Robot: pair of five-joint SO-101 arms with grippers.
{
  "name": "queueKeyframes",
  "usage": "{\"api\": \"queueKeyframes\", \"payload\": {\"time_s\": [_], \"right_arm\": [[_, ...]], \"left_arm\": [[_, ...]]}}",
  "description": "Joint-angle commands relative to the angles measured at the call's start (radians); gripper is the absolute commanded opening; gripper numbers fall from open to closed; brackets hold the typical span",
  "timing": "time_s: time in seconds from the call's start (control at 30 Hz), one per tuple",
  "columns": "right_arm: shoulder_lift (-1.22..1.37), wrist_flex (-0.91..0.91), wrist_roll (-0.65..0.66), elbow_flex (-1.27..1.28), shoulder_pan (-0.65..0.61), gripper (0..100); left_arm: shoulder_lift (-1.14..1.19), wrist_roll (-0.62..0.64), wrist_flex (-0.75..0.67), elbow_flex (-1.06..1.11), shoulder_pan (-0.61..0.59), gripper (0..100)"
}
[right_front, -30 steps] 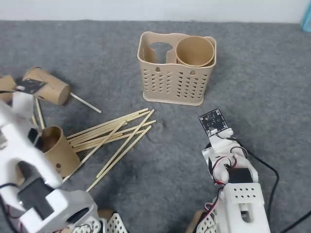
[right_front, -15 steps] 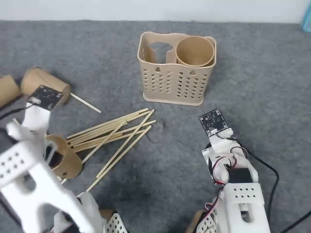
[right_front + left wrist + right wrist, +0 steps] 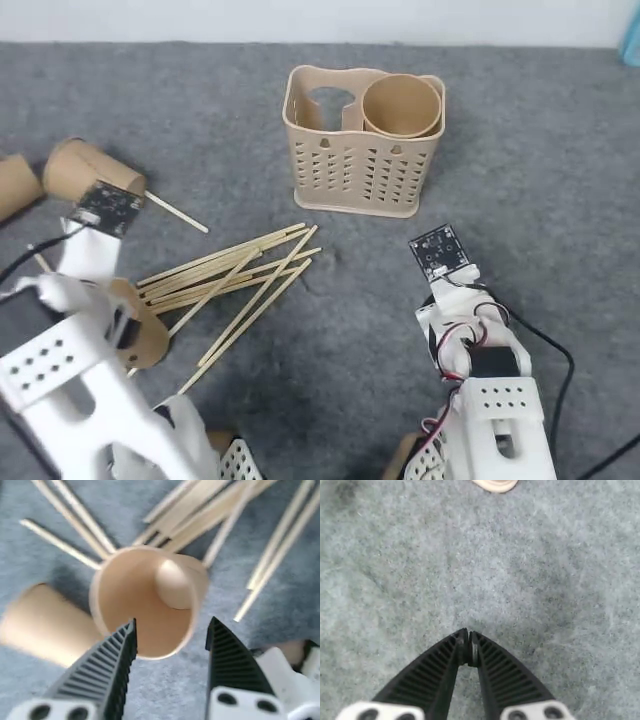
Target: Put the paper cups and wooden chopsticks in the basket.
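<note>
The left gripper (image 3: 172, 621) has swung in at lower left, fingers spread over a tipped paper cup (image 3: 150, 335).
The basket (image 3: 350, 170) waits upper centre; the right gripper (image 3: 468, 647) is pinched together on nothing. The cup looks light and crushable: take its rim gently.

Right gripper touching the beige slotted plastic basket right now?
Apart. Right wrist view: the right gripper, shut, sits over grey carpet, with a stretch of carpet between it and the beige slotted plastic basket.

The right gripper (image 3: 468, 652) is pointing down at grey carpet (image 3: 545, 570), black ribbed jaws pressing together; the beige basket (image 3: 495, 484) edge is lying farther off.
</note>
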Motion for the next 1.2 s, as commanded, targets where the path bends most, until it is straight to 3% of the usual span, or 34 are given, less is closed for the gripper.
{"api": "queueKeyframes", "payload": {"time_s": [0.0,0.23,0.43,0.57,0.87,1.0,1.17], "right_arm": [[-0.022,-0.024,0.014,-0.003,0.01,0.7],[-0.022,-0.024,0.014,-0.003,0.01,0.7],[-0.022,-0.024,0.014,-0.003,0.01,0.7],[-0.022,-0.024,0.014,-0.003,0.01,0.7],[-0.022,-0.024,0.014,-0.003,0.01,0.7],[-0.022,-0.024,0.014,-0.003,0.01,0.7],[-0.024,-0.024,0.014,-0.002,0.01,0.7]], "left_arm": [[-0.025,0.025,-0.002,0.058,0.083,22],[-0.026,0.166,-0.187,0.183,0.101,21],[-0.032,0.164,-0.192,0.185,0.126,0],[-0.034,0.169,-0.184,0.162,0.152,1],[-0.034,0.255,-0.069,-0.142,0.163,1],[-0.031,0.394,-0.037,-0.325,0.25,1],[0.012,0.617,0.026,-0.579,0.473,1]]}}
